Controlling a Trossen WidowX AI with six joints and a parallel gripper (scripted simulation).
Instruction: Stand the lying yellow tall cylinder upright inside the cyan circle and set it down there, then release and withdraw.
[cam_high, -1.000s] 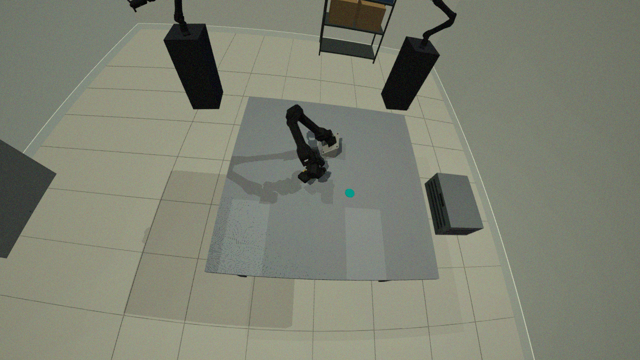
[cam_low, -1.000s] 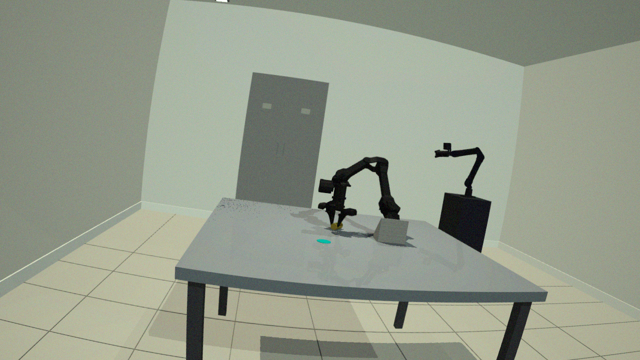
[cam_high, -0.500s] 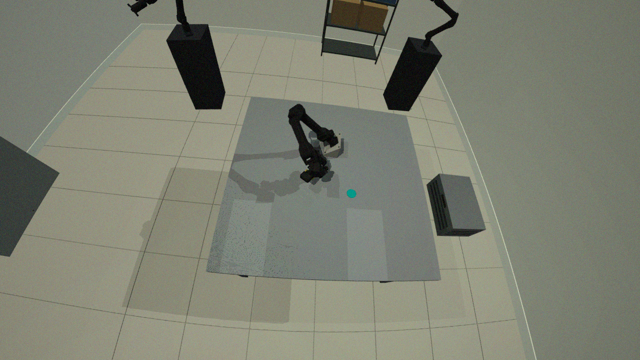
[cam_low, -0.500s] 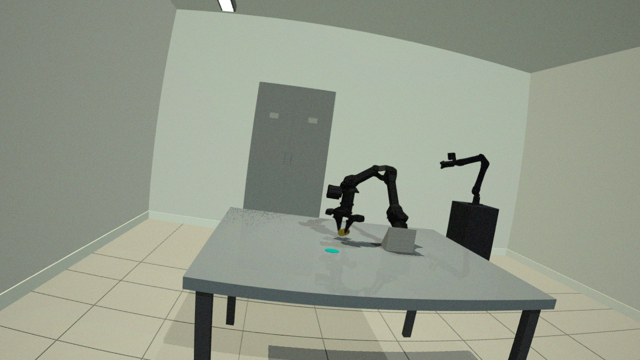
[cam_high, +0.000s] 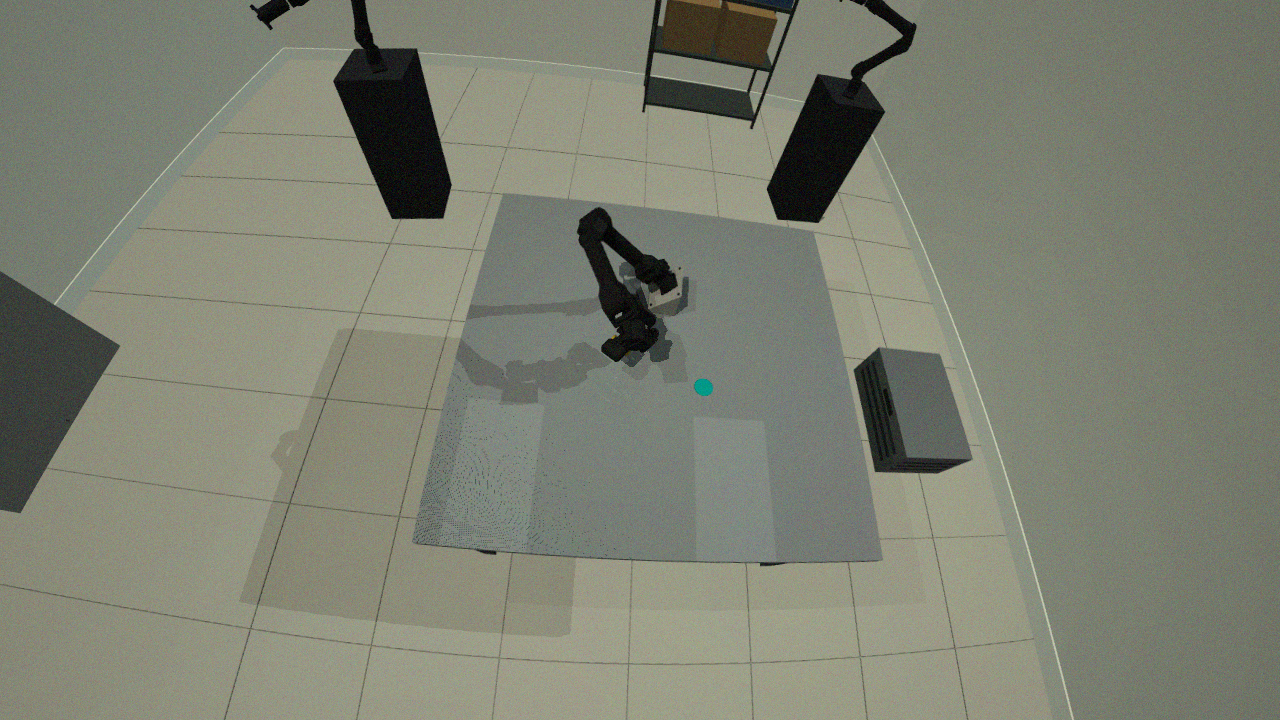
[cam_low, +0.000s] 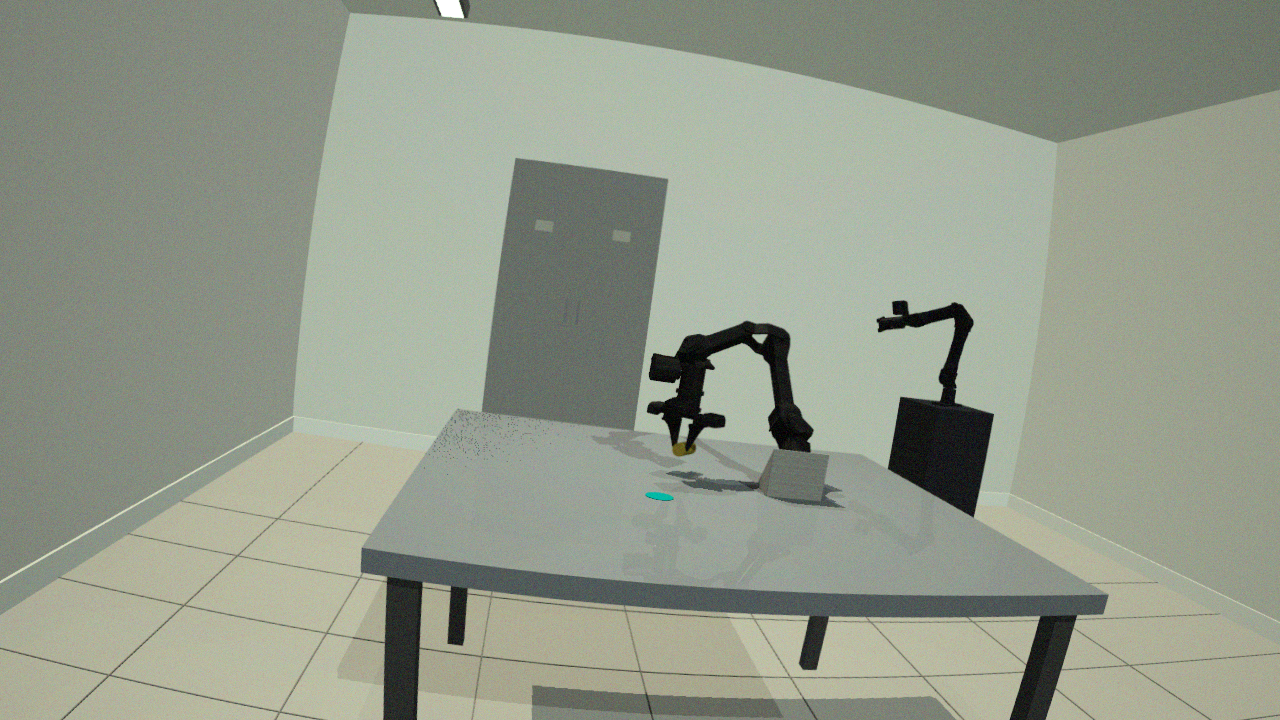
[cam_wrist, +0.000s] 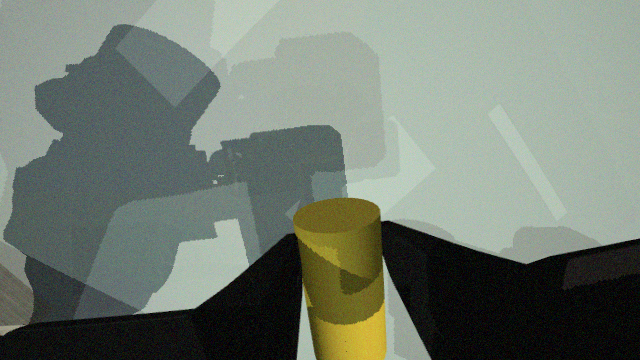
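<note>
Between the pincer's (cam_wrist: 341, 260) dark fingers, the yellow cylinder (cam_wrist: 342, 270) is clamped across its round side, one flat end pointing away from the wrist camera. In the exterior view it is seen held just above the surface (cam_low: 537, 537), near the cyan circle (cam_low: 659, 496) but not over it. It is judged rigid, smooth and light; being round, it may be prone to pivoting between flat fingers. The hold appears to sit near mid-length, which should limit swing when it is tipped upright. The arm is folded, elbow high, wrist bent down, pincer pointing nearly straight at the surface. A grey block (cam_low: 794, 475) lies under the arm's base.
</note>
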